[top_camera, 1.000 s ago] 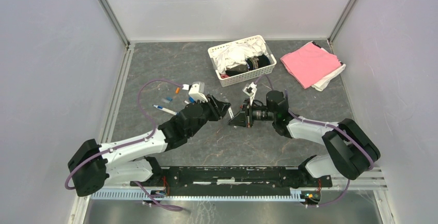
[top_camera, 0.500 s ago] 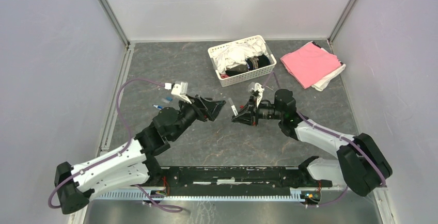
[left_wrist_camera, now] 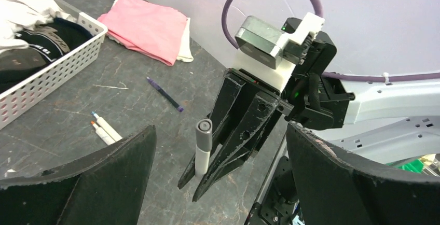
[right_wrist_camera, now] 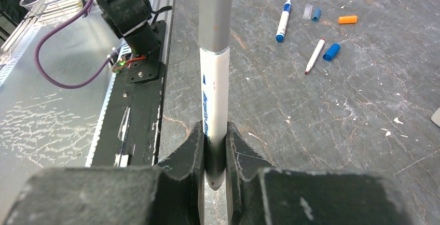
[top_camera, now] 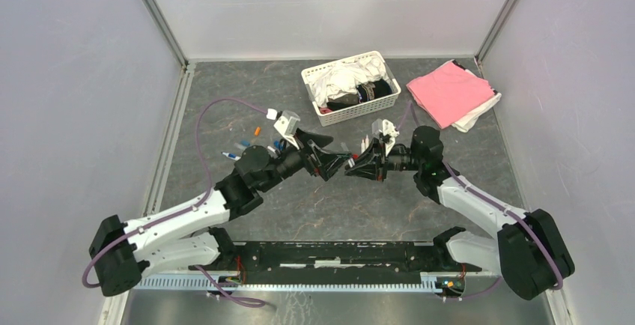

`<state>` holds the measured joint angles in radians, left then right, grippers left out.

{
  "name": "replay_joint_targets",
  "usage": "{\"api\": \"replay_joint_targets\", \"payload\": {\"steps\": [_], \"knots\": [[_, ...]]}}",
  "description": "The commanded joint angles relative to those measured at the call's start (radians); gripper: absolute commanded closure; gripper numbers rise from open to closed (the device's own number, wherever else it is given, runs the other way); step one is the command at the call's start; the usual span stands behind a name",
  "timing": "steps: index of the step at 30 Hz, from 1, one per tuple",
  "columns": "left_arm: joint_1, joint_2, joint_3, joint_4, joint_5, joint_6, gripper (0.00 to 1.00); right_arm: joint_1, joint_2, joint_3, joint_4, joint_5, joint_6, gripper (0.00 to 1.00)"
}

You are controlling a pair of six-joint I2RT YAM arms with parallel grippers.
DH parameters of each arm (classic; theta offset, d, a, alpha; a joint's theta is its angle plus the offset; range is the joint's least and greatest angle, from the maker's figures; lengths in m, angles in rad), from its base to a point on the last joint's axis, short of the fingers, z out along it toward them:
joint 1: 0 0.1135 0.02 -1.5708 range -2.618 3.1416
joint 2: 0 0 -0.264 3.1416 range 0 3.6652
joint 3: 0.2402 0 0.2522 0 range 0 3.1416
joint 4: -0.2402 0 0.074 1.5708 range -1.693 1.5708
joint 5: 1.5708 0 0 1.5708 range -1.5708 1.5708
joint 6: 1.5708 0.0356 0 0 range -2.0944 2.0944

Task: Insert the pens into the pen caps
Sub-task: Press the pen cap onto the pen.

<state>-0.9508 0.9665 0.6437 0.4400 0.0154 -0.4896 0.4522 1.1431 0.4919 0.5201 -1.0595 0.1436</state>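
While your right gripper (right_wrist_camera: 214, 141) is clamped tight on the lower end of one white pen (right_wrist_camera: 215, 87), your left gripper (top_camera: 334, 162) faces it over the middle of the grey table (top_camera: 337, 209) with its jaws spread wide and nothing in them. That held pen stands upright out of the right fingers and wears one grey cap (left_wrist_camera: 203, 139) on its free end. In the left wrist view it sits in the gap between the two left fingers, clear of both.

Count two loose pens in the right wrist view: a blue-ended pen (right_wrist_camera: 283, 20) and a slim red-tipped pen (right_wrist_camera: 315, 55). You have four loose caps there. A blue cap (right_wrist_camera: 316, 14) lies just beside a pale clear cap (right_wrist_camera: 307, 11). A second blue cap (right_wrist_camera: 331, 52) lies just beside the red-tipped pen. One orange cap (right_wrist_camera: 347, 19) lies apart.

Your left wrist view gives three more pens flat on the table. A blue-tipped pen (left_wrist_camera: 108, 128) and an orange-tipped pen (left_wrist_camera: 104, 135) lie side by side, and one dark pen (left_wrist_camera: 165, 94) lies nearer the pink cloth (left_wrist_camera: 145, 25). Thin pale lines mark the table top between them and the one white basket (left_wrist_camera: 62, 64).
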Motion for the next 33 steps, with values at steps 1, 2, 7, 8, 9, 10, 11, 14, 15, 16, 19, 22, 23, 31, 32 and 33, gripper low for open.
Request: {"api": "replay_joint_targets", "payload": {"steps": [1,2,7,8,9,10,11,14,15,16,19,22,23,31,32,33], "knots": [[0.01,0.068,0.039,0.14,0.06,-0.066,0.0,-0.011,-0.028,0.017,0.052,-0.043,0.003,1.0],[0.01,0.08,0.044,0.139,0.052,-0.076,0.0,-0.011,-0.029,0.017,0.056,-0.045,0.008,1.0],[0.011,0.114,0.048,0.147,0.018,-0.096,0.19,-0.013,-0.032,0.011,0.073,-0.047,0.025,1.0],[0.011,0.117,0.052,0.144,0.016,-0.096,0.24,-0.011,-0.032,0.011,0.077,-0.048,0.029,1.0],[0.011,0.119,0.059,0.139,0.014,-0.096,0.29,-0.013,-0.033,0.008,0.079,-0.048,0.03,1.0],[0.011,0.122,0.063,0.13,0.014,-0.095,0.32,-0.013,-0.032,0.008,0.08,-0.048,0.031,1.0],[0.011,0.124,0.067,0.127,0.014,-0.094,0.35,-0.012,-0.032,0.008,0.081,-0.047,0.031,1.0],[0.011,0.133,0.074,0.118,0.022,-0.096,0.44,-0.011,-0.031,0.008,0.081,-0.045,0.033,1.0],[0.011,0.137,0.076,0.117,0.026,-0.097,0.46,-0.012,-0.03,0.008,0.08,-0.044,0.034,1.0],[0.011,0.14,0.077,0.117,0.031,-0.099,0.48,-0.013,-0.029,0.007,0.082,-0.045,0.033,1.0],[0.011,0.151,0.082,0.11,0.044,-0.101,0.65,-0.013,-0.029,0.007,0.083,-0.045,0.034,1.0],[0.011,0.161,0.094,0.085,0.056,-0.093,0.79,-0.013,-0.03,0.007,0.083,-0.043,0.033,1.0],[0.011,0.163,0.099,0.074,0.059,-0.09,0.82,-0.011,-0.03,0.007,0.083,-0.042,0.033,1.0],[0.01,0.2,0.164,-0.093,0.107,0.0,0.98,-0.015,-0.036,0.02,0.04,-0.04,-0.013,1.0],[0.01,0.208,0.17,-0.104,0.124,0.02,0.98,-0.016,-0.036,0.019,0.049,-0.042,-0.001,1.0],[0.01,0.213,0.17,-0.108,0.148,0.04,0.98,-0.018,-0.033,0.016,0.066,-0.045,0.017,1.0]]}}
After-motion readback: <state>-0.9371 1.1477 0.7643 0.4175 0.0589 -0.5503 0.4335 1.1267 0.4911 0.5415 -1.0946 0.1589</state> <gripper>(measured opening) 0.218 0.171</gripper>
